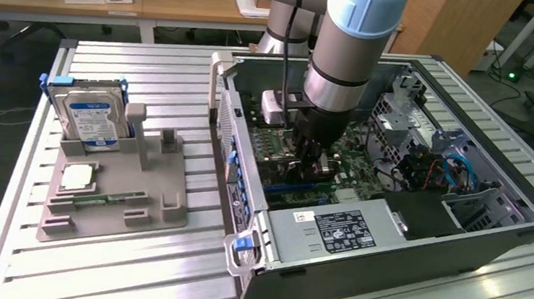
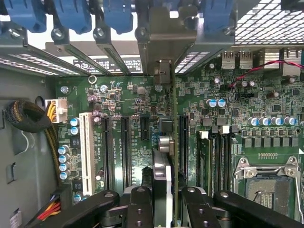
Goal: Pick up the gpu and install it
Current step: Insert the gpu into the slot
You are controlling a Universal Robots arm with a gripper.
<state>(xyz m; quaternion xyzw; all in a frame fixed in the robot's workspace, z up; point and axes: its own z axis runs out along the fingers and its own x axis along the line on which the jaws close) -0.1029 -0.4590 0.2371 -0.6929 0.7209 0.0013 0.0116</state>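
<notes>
Black hand grips the gpu on edge over the motherboard — picked up, not pushed in yet.

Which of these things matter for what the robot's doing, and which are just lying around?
In use: gpu, gripper holding it, motherboard, computer case.
Lying about: hard drive, memory stick, grey holder.

A robotics lab — an aluminium-slat workbench bearing an open computer case, wooden desks behind.
</notes>
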